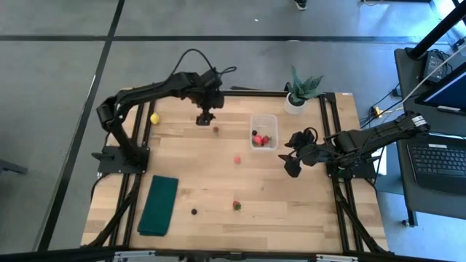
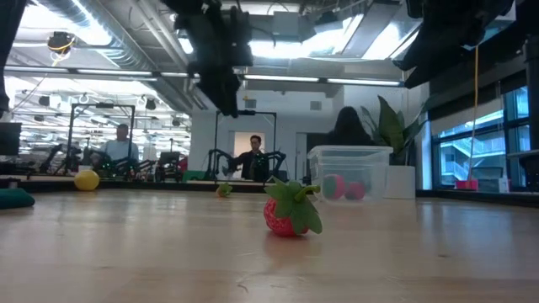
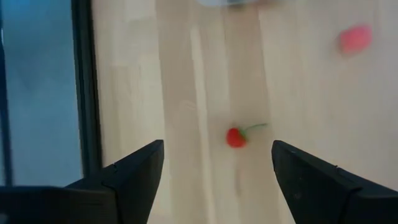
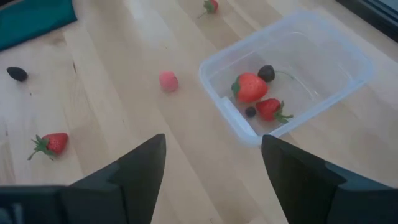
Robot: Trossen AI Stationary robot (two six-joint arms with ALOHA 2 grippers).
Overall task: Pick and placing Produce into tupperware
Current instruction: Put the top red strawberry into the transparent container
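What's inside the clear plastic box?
The tupperware holds two red strawberries and two dark berries. Nothing covers it, so its whole floor shows from the right wrist view.

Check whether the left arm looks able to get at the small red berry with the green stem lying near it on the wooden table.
Probably yes. The left pincer hangs open above the small red berry with the green stem, which lies alone on the bare wooden table, with nothing between them and the clear plastic tub off to one side.
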